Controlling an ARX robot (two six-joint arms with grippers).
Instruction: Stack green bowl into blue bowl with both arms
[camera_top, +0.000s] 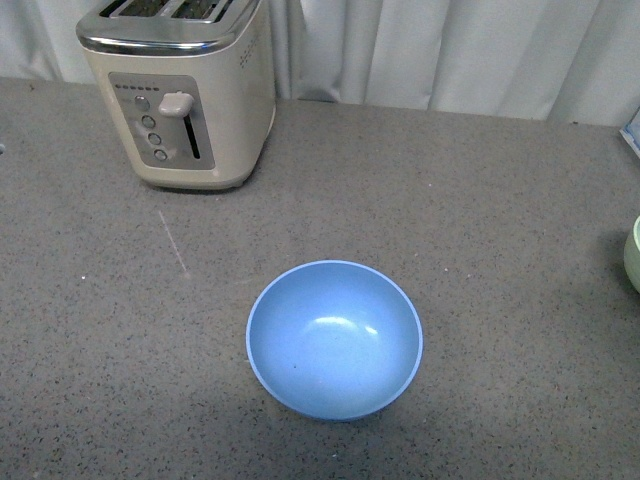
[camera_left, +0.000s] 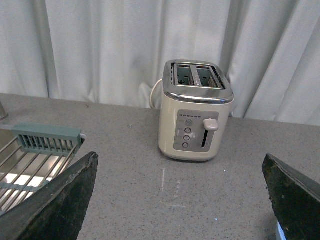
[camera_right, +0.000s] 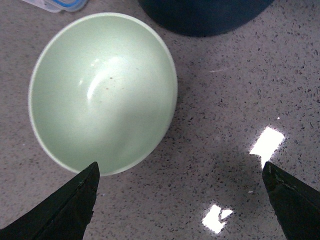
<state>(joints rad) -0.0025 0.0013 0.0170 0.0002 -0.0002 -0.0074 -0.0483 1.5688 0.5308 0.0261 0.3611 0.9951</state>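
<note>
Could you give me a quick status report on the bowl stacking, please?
Left gripper open, empty, facing toaster. Right gripper open by green bowl, not gripping. Blue bowl empty, mid-counter. Dark object close beside green bowl.

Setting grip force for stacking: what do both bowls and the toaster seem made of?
Green bowl: likely smooth plastic or ceramic, somewhat glossy; bright highlight. Blue bowl: probably similar plastic, smooth, thin rim, soft sheen. Toaster: cream satin body, plastic or painted metal; shiny chrome-like top.
</note>
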